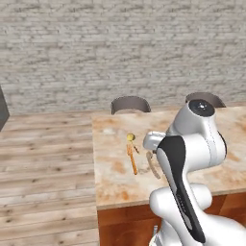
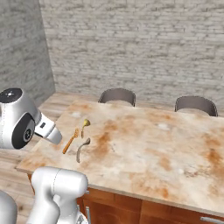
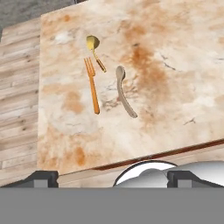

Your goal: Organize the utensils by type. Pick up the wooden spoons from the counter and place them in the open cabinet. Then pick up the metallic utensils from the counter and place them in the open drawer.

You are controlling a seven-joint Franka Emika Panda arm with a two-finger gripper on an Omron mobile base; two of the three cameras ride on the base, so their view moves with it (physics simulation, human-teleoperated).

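Three utensils lie near the left end of the marble counter (image 3: 175, 87). A pale grey-brown spoon (image 3: 124, 92) (image 1: 153, 166) (image 2: 81, 148) lies closest to the counter's middle. Left of it lies an orange fork (image 3: 92, 85) (image 1: 131, 159) (image 2: 70, 141). Just behind the fork is a small spoon with a yellow bowl and brown handle (image 3: 93, 46) (image 1: 130, 138) (image 2: 85, 124). My gripper (image 3: 114, 178) is open and holds nothing, its fingertips (image 3: 41, 177) wide apart. It hangs above the counter's front edge, short of the utensils. The open cabinet and open drawer are out of view.
Two grey chairs (image 1: 130, 104) (image 1: 205, 98) stand at the counter's far side. Wooden floor (image 1: 43, 158) lies off the counter's left end, with a brick wall (image 1: 120, 48) behind. Brown cabinet fronts (image 2: 144, 210) run under the counter's front edge.
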